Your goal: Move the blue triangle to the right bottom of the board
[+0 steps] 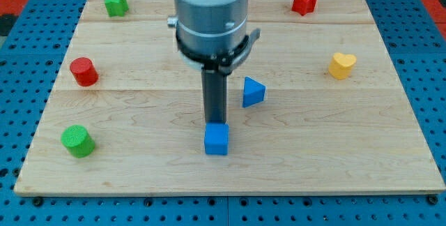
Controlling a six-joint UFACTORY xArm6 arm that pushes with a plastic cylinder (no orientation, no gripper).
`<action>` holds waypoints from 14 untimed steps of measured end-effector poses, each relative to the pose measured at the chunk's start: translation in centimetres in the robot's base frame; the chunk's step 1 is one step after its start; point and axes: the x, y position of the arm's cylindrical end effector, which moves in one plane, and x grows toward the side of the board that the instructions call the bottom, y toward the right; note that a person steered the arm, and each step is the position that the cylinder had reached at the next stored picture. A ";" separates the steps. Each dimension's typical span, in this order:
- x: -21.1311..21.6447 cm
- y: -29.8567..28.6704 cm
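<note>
The blue triangle point(253, 91) lies near the middle of the wooden board point(362, 149). My tip point(214, 123) comes down just to the triangle's lower left, a short gap away from it. The tip's end sits right at the top edge of a blue cube point(217, 139), and I cannot tell whether they touch. The arm's grey body point(210, 17) hangs over the upper middle of the board.
A green star-like block point(116, 3) is at the top left. A red star-like block point(304, 1) is at the top right. A yellow heart point(341, 65) is at the right. A red cylinder point(83, 71) and a green cylinder point(77, 141) are at the left.
</note>
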 end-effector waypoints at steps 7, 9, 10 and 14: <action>2.9 15.6; 7.1 9.4; 9.4 12.0; 6.8 12.8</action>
